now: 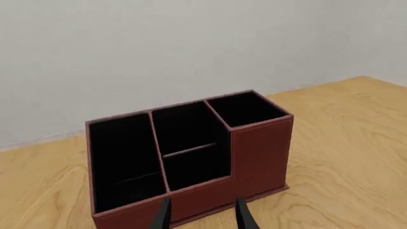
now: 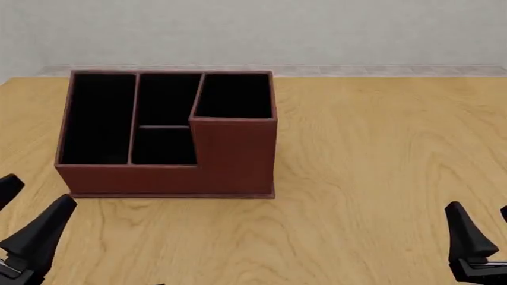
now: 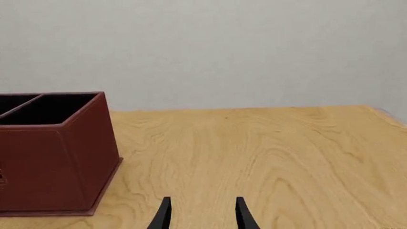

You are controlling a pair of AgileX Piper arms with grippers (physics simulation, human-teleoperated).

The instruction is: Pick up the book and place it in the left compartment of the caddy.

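Seemingly not done: left compartment (image 1: pixel 124 143) of caddy (image 2: pixel 234 154) empty, no book; left gripper (image 2: pixel 35 193), right gripper (image 2: pixel 480 209) spread, empty.

A light wooden table (image 2: pixel 380 148) with visible grain carries a reddish-brown caddy (image 2: pixel 234 157), black inside, standing flat toward the table's far left corner, its taller section on the right.

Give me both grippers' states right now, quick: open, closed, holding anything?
Left gripper: open, fingers apart, nothing between them; it points at the caddy.
Right gripper: open, fingers apart, nothing held; bare table ahead.
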